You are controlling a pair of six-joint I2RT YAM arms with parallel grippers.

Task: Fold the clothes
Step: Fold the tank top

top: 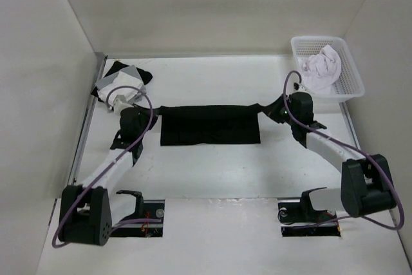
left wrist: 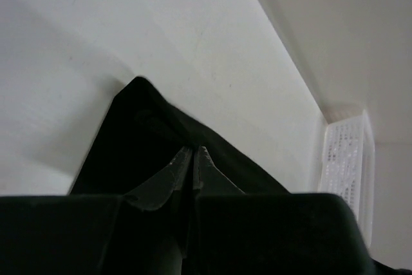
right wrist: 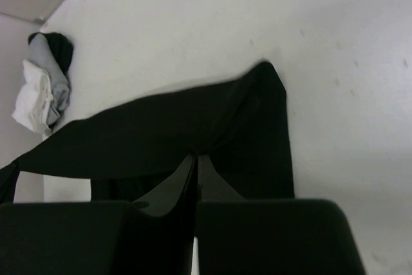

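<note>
Left hand (left wrist: 193, 152) and right hand (right wrist: 196, 158) clamp the black garment (top: 209, 127) at nine and three o'clock; I judge one fold done, more remaining.

1 overhead, 2 close wrist views

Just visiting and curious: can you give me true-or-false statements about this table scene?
The left hand and the right hand are both shut on the thin black shirt-like garment. True.
The white plastic mesh basket is empty. False: a crumpled pale pinkish-white garment lies in it.
The stack of white, grey and black cloths lies far left. True.
The black garment is in the basket. False: it lies between the two hands.
</note>
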